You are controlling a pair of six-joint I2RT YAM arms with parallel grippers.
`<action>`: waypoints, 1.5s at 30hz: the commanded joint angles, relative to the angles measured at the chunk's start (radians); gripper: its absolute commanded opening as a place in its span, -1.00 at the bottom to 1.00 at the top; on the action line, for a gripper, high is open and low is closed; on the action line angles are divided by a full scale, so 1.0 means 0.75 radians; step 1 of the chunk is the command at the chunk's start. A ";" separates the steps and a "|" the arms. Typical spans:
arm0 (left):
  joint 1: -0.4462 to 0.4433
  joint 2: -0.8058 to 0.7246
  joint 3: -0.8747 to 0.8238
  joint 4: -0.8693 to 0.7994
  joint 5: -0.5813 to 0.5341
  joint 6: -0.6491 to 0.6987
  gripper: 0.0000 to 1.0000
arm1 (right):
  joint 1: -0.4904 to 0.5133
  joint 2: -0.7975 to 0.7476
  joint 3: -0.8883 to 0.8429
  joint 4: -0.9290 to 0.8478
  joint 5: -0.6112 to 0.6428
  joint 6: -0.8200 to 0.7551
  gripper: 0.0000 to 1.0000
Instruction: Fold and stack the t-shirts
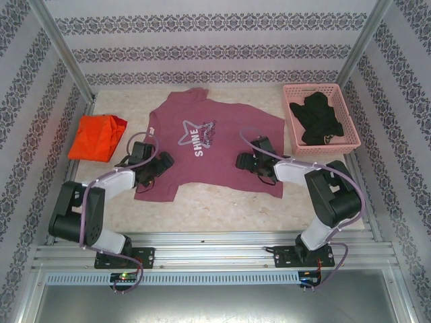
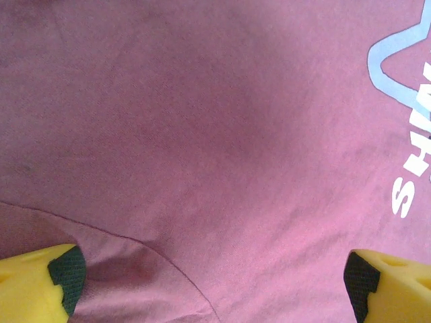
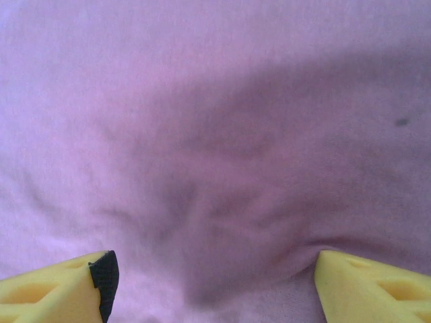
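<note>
Trouble lies in how much cloth you catch. The maroon shirt (image 1: pixel 209 145) lies flat, print up, in the middle of the tabletop (image 1: pixel 202 205); the orange shirt (image 1: pixel 97 136) sits folded at its left edge, well apart. Both left jaws and right jaws stand wide, low over the maroon shirt's lower half. Close shallow and you likely pinch one layer only, so the fold drags and skews.

Maroon t-shirt (image 1: pixel 209 145) with white star, orange t-shirt (image 1: pixel 97 136), pink basket (image 1: pixel 322 94).
</note>
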 commanded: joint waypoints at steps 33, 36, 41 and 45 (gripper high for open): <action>-0.087 -0.360 -0.008 -0.937 -0.241 -0.801 0.64 | 0.006 0.038 0.099 0.024 -0.126 -0.027 0.56; -0.089 -0.336 -0.005 -0.927 -0.261 -0.801 0.67 | 0.006 0.057 0.109 0.031 -0.135 -0.027 0.56; -0.088 -0.281 0.003 -0.897 -0.268 -0.828 0.56 | 0.006 0.063 0.105 0.038 -0.144 -0.021 0.57; -0.089 -0.256 -0.033 -0.841 -0.260 -0.861 0.33 | 0.003 0.053 0.085 0.038 -0.136 -0.023 0.57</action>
